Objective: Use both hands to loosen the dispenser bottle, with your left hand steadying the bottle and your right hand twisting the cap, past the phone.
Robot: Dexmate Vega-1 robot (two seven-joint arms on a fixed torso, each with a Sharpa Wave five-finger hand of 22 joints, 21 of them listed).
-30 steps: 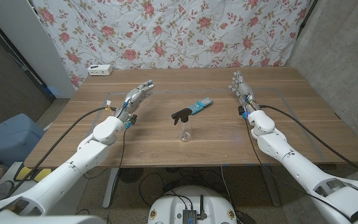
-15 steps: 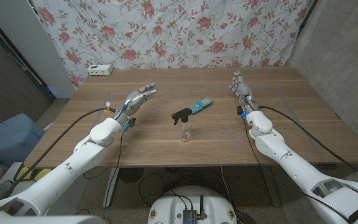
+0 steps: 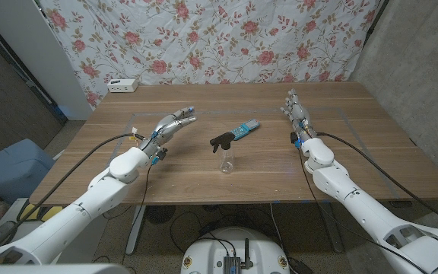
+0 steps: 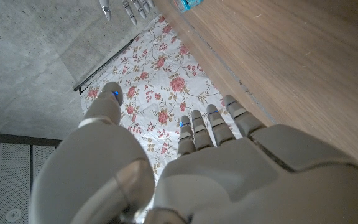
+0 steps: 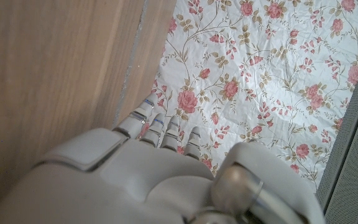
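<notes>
Left hand [image 3: 172, 124], fingers apart and empty, has swung toward the dispenser bottle [image 3: 225, 153]; right hand [image 3: 295, 113] unchanged, spread, holding nothing; loosening not begun.

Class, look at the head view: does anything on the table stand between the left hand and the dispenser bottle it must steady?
Nothing visible does. Bare table lies between the left hand and the dispenser bottle; the phone lies beyond the bottle, off that path.
</notes>
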